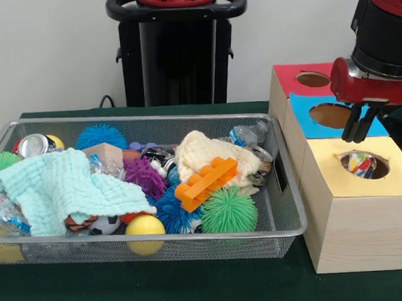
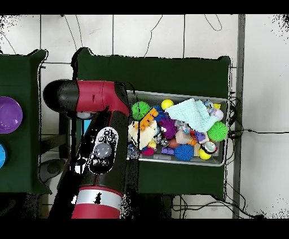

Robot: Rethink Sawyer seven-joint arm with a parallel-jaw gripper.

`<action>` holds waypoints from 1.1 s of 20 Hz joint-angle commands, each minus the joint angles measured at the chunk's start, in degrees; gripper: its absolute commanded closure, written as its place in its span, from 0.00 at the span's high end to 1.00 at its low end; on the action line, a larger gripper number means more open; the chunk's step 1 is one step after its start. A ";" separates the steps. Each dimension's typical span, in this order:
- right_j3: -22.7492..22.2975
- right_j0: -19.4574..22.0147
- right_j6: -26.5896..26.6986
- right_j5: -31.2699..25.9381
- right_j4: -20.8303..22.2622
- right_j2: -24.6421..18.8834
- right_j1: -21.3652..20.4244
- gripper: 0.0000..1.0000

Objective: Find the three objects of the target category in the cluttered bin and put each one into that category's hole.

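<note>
Gripper [image 1: 362, 130] hangs with fingers close together and empty, poised over the boxes. Just below it, a printed rag [image 1: 361, 164] sits in the yellow hole [image 1: 364, 165], likely just dropped. Bin [image 1: 285, 186] lies beside it; two other rags visible in it.

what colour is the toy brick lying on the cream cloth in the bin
Orange. The toy brick lies on the cream cloth in the wire bin, clearest in the front view.

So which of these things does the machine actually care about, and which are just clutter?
Part of the job:
- wire bin
- yellow hole
- colourful rag inside it
- pincer, above that hole

Just lying about:
- mint cloth
- cream cloth
- orange block
- green spiky ball
- yellow ball
</note>
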State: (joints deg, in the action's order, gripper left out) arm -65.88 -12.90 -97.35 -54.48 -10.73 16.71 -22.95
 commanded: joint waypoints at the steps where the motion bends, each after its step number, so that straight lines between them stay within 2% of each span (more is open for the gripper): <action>1: -1.84 1.08 -6.61 3.88 2.57 -4.23 3.25 0.00; 15: -6.62 2.33 -5.19 11.26 0.80 -7.64 2.42 0.00; 22: -8.77 3.60 -4.49 11.99 0.47 -9.44 3.04 0.00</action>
State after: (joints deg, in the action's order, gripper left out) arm -66.31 -12.28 -97.35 -44.82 -10.73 14.34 -22.02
